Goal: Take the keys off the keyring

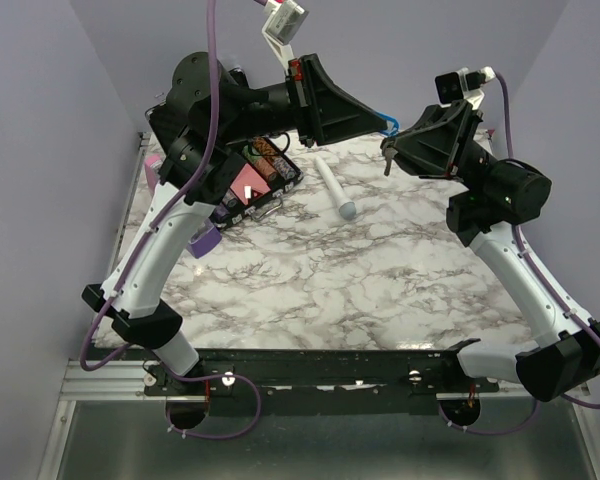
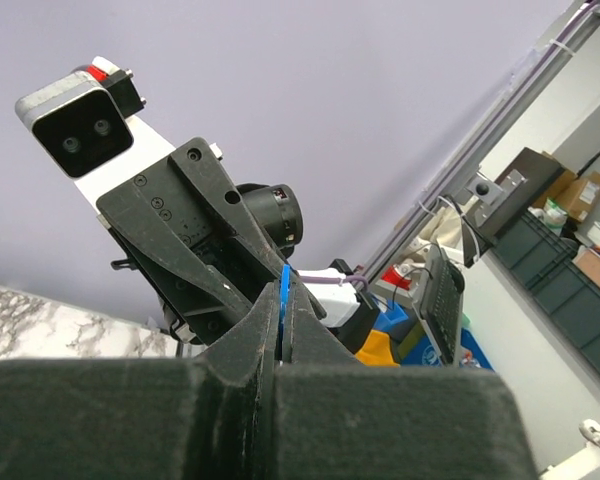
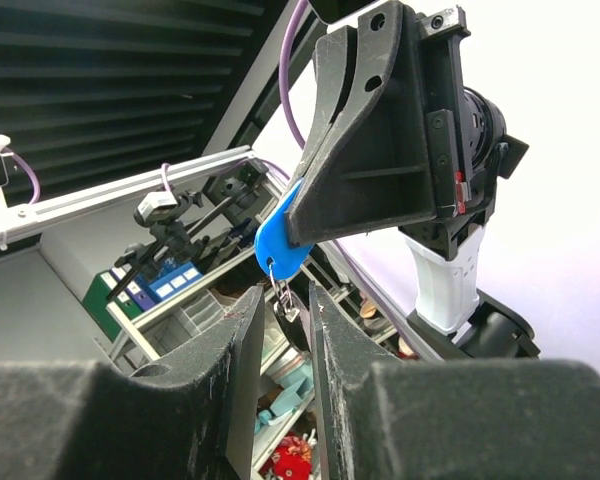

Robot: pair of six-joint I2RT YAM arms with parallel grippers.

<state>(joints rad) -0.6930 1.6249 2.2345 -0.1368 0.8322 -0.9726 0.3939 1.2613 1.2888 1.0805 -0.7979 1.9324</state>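
Observation:
The blue keyring [image 1: 388, 121] is held in the air above the back of the table, with my left gripper [image 1: 378, 123] shut on it. In the left wrist view only its blue edge [image 2: 283, 288] shows between the shut jaws of that gripper [image 2: 282, 305]. In the right wrist view the blue keyring [image 3: 280, 243] sticks out below the left gripper's finger [image 3: 370, 170]. Small silver-grey keys [image 3: 292, 305] hang from it on a thin wire loop. They dangle in the gap of my right gripper [image 3: 286, 310], whose jaws stand narrowly apart around them. The keys [image 1: 387, 160] hang just under the right gripper [image 1: 390, 148].
A white wand [image 1: 335, 188] lies on the marble tabletop [image 1: 360, 270] below the grippers. A black tray [image 1: 262, 175] of small items sits at the back left, partly under the left arm. A purple piece [image 1: 205, 238] lies beside that arm.

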